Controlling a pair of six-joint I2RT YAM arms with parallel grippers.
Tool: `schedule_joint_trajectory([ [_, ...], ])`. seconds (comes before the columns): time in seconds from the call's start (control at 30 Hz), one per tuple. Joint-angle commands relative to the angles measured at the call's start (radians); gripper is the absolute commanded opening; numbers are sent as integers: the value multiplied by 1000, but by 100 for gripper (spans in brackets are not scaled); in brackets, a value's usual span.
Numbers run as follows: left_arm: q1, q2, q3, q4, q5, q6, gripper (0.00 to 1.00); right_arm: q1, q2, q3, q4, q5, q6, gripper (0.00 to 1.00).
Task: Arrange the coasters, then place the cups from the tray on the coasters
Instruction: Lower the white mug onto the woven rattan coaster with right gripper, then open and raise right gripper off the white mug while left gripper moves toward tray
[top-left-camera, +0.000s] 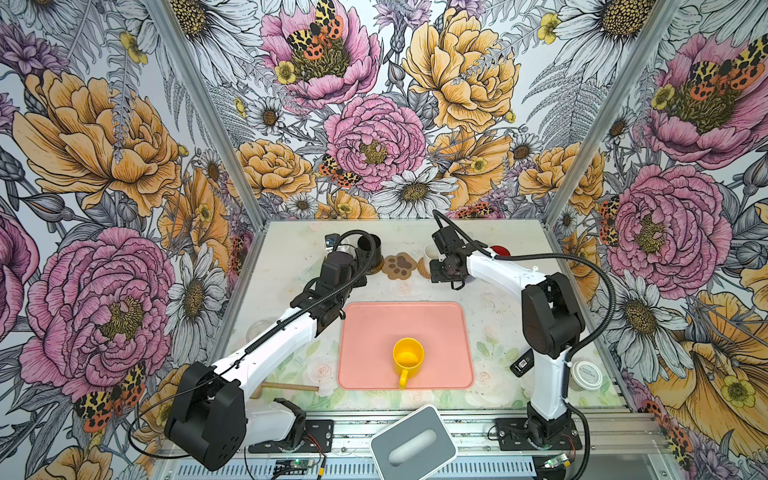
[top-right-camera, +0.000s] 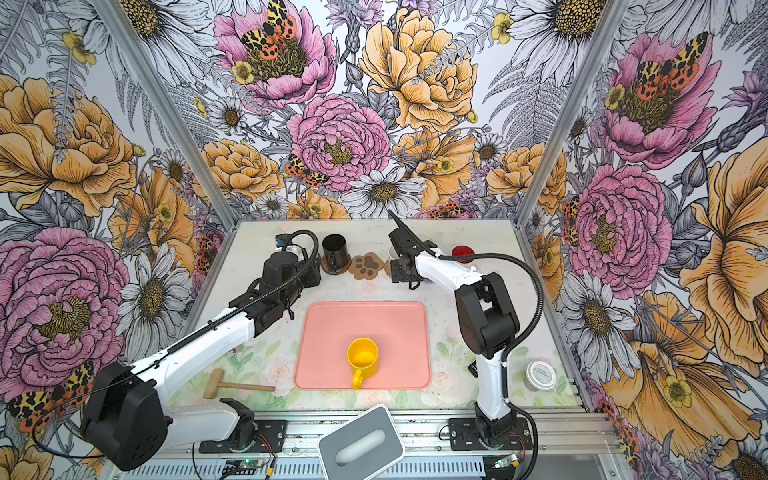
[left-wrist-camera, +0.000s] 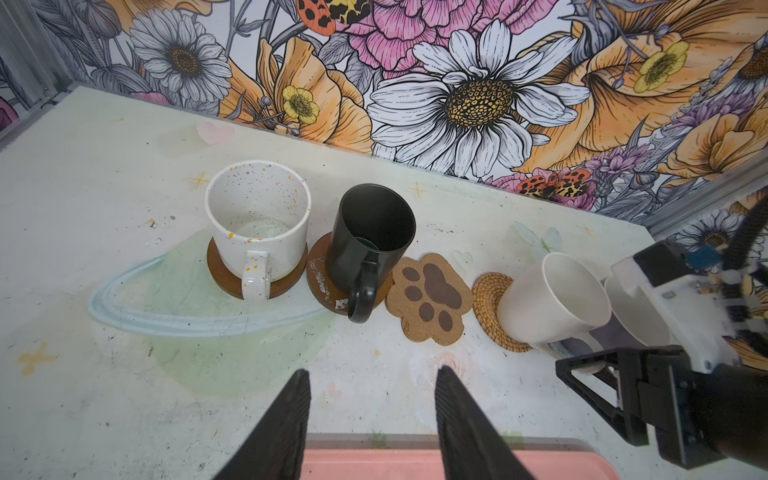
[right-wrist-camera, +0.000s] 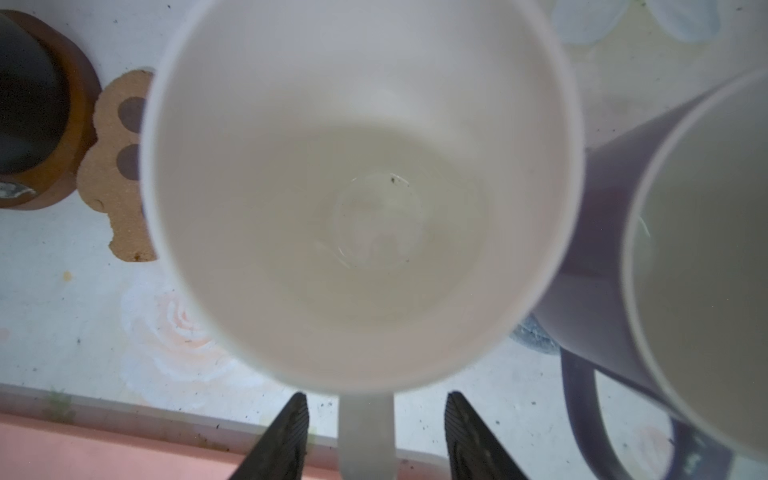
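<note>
The coasters (left-wrist-camera: 430, 299) lie in a row toward the back of the table (left-wrist-camera: 104, 187), and we see most of them carrying cups. A speckled white mug (left-wrist-camera: 257, 224) stands on one brown disc (left-wrist-camera: 224, 276). A black mug (left-wrist-camera: 374, 241) stands on the second brown disc (left-wrist-camera: 320, 270) just beside it. Next in the row is the paw-print coaster (top-left-camera: 399, 266), which is bare.

Beyond it a cream-white mug (left-wrist-camera: 552, 299) stands on the tan rattan coaster (left-wrist-camera: 490, 307). Close beside that, a lavender mug (right-wrist-camera: 594, 249) with a white inside sits on the grey-blue woven coaster (right-wrist-camera: 534, 336). A red-lined mug (top-right-camera: 463, 252) stands farthest along. The right arm (top-right-camera: 440, 266) hides its foot, so we cannot tell what it rests on.

One yellow mug (top-left-camera: 408, 357) is upright on the salmon-pink tray (top-left-camera: 374, 328), with its handle toward the near edge.

The right gripper (right-wrist-camera: 377, 395) is at the cream-white mug. Its fingers (right-wrist-camera: 286, 436) stand apart on either side of the handle with a gap on each side, so it grips nothing. The left gripper (left-wrist-camera: 372, 370) hovers above bare table between the tray and the black mug, its jaws parted and empty.
</note>
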Motion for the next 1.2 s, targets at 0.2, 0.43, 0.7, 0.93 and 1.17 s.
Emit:
schedule_joint_trajectory([
  [0.2,9,-29,-13,23,33,-19,50,19,-238,-44,18,71,60,58],
  [0.43,-3,-25,3,5,36,-24,50,54,-375,-81,122,125,143,59],
  [0.7,-53,-26,40,-23,24,-15,50,77,-514,-326,395,96,257,60],
  [0.93,-115,-16,80,-65,-6,-9,50,80,-561,-399,413,111,254,61],
  [1.17,-171,-30,120,-153,-49,1,50,76,-578,-435,428,109,245,61],
])
